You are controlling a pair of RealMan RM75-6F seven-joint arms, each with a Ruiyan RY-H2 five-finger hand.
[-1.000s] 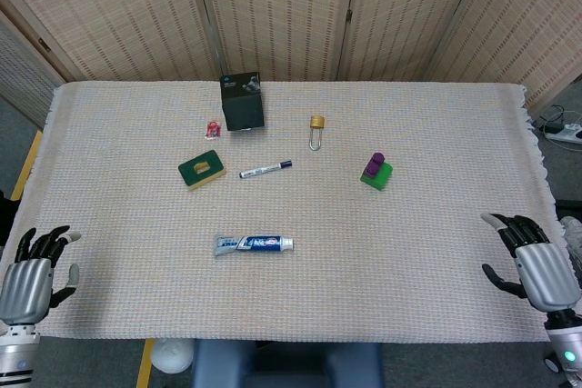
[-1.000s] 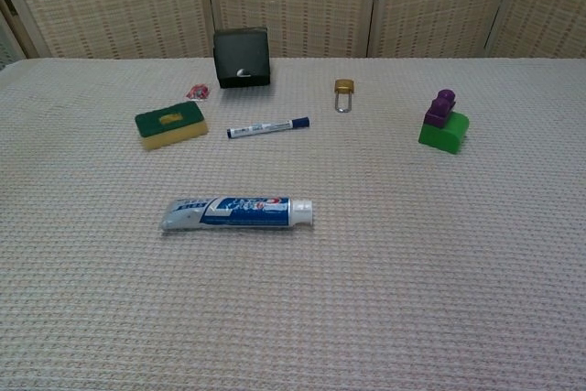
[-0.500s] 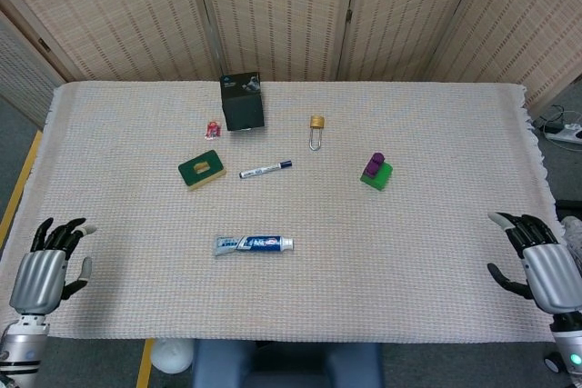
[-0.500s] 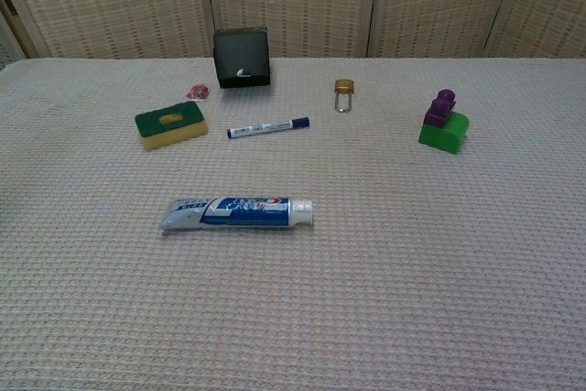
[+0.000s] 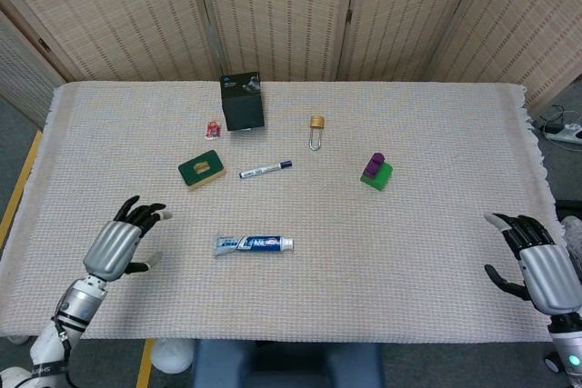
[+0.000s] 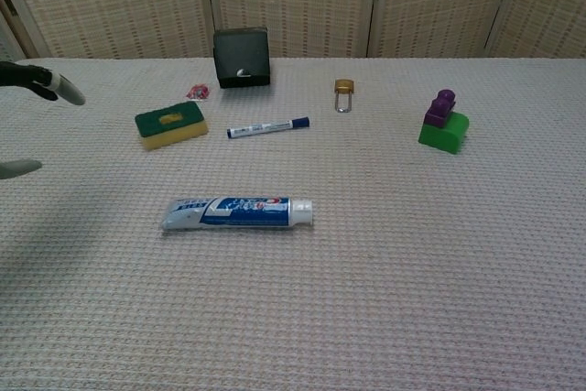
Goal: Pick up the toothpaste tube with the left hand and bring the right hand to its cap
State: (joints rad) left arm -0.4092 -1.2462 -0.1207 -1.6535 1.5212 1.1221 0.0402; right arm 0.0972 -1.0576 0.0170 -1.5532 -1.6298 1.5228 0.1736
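Looking down from the head view, my left hand [image 5: 118, 244] hovers over the woven cloth with its fingers spread and nothing in them. The toothpaste tube [image 5: 254, 243] lies flat to that hand's right, near the table's [image 5: 436, 297] front middle, not touching anything. Its long axis runs left to right, with the crimped tail toward my left hand and the white cap [image 5: 287, 243] pointing toward my right side. My left hand is clearly the nearer one; my right hand [image 5: 536, 265] sits well apart at the far right edge, fingers apart and empty. I judge the reach calls for a sideways sweep to the right, closing across the tube's short width.

From the chest view, only a couple of my left fingertips [image 6: 64, 89] show at the left edge, spread apart. The tube [image 6: 236, 212] looks soft and flattened at the tail, rounder toward the ribbed cap [image 6: 303, 212], glossy blue and white against the coarse, nubby cloth. It should squash a little under a firm grip. My right hand is out of this frame.
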